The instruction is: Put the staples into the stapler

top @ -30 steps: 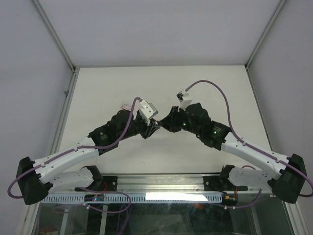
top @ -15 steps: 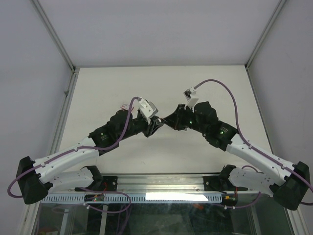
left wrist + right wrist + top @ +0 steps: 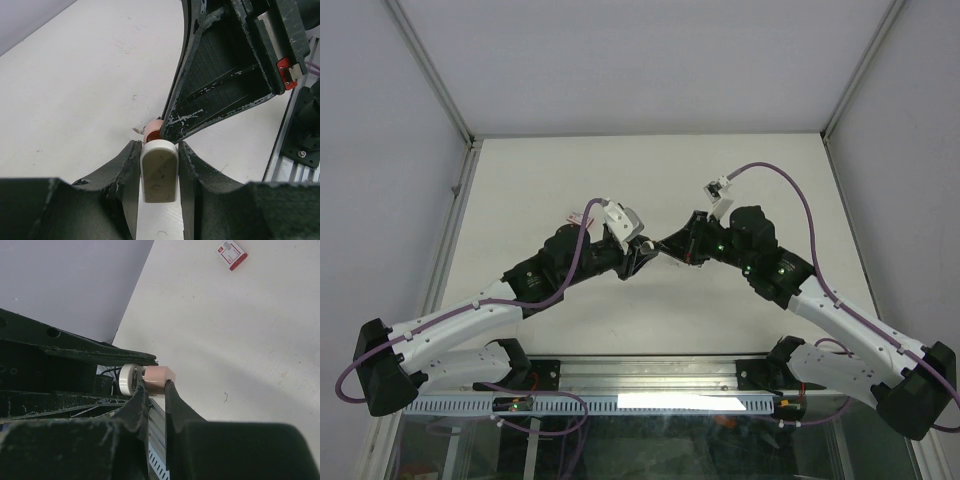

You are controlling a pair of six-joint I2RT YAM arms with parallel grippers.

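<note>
The stapler [image 3: 159, 170] is held between both grippers above the table's middle [image 3: 650, 247]. My left gripper [image 3: 159, 150] is shut on its white-grey part. My right gripper [image 3: 155, 387] is shut on its pink part [image 3: 160, 378], with the white part [image 3: 130, 380] sticking out to the left. In the top view the left gripper [image 3: 637, 256] and the right gripper [image 3: 666, 248] meet tip to tip. The red-and-white staple box [image 3: 231, 253] lies on the table behind the left arm [image 3: 577, 216]. No staple strip shows.
A single loose staple [image 3: 226, 397] lies on the white table [image 3: 740, 170]. Another lies under the left gripper [image 3: 162, 233]. Metal frame posts and grey walls stand along the table's sides. An aluminium rail [image 3: 650, 375] runs along the near edge.
The right arm has swung its wrist and elbow to the right and turned, while its fingertips stayed at the stapler. The left arm has barely moved.
</note>
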